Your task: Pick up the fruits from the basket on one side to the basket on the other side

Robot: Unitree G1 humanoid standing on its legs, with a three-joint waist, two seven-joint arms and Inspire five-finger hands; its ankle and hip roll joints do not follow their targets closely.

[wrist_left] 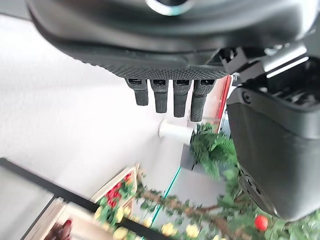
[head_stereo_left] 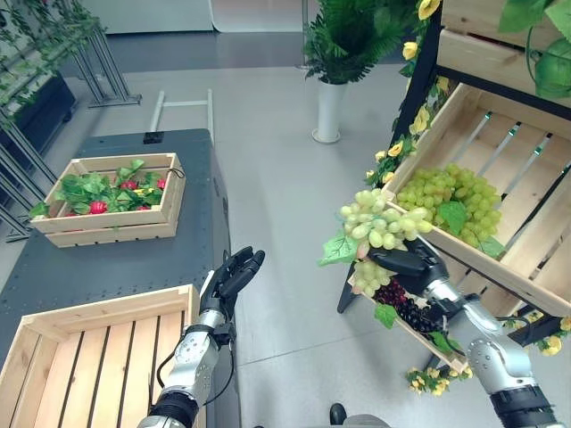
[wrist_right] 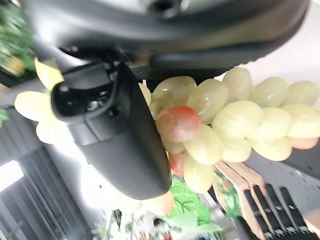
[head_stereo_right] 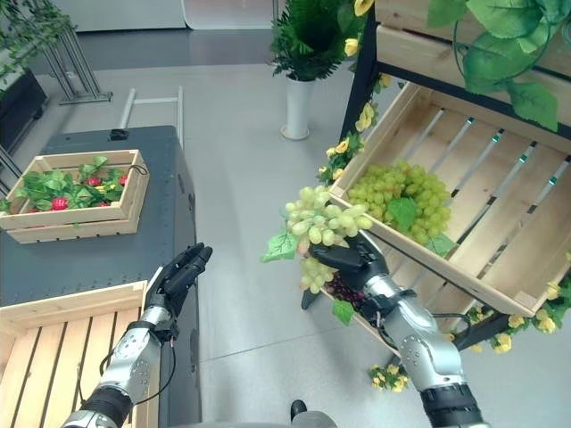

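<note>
Right hand (head_stereo_left: 412, 265): fingers and thumb clamped on a green grape bunch (head_stereo_left: 382, 225), held in the air over the floor, just in front of the tilted crate's lower rim.
Held bunch: one, with a leaf (head_stereo_left: 339, 250) hanging at its left end; in the right wrist view the thumb (wrist_right: 117, 140) lies across the grapes (wrist_right: 240, 122), a couple of them reddish.
Left hand (head_stereo_left: 228, 278): fingers straight and together, holding nothing, raised above the table's right edge beside the empty crate; in the left wrist view the fingertips (wrist_left: 161, 97) point out in a row.
Crates on table (head_stereo_left: 134, 259): two. Near one (head_stereo_left: 80, 352) is empty and slatted, cut off at the bottom and left. Far one (head_stereo_left: 111, 201) holds leaves and small red fruits, too small to count.
Tilted crate (head_stereo_left: 500, 169): one, on the stand at right, with one more pile of green grapes (head_stereo_left: 451, 196) lying in its lower corner; right side cut off.
Lower shelf: dark purple grapes (head_stereo_left: 403, 308) below the right hand, partly hidden by the arm; count cannot be told.
Upper crate (head_stereo_left: 486, 40): one, cut off at the top, leaves hanging over it.
Yellow flowers (head_stereo_left: 397, 152): along the stand's post and near its foot; number unclear.
Potted plant (head_stereo_left: 343, 40): one, in a white vase (head_stereo_left: 328, 111) on the floor.
Writing: none legible.
</note>
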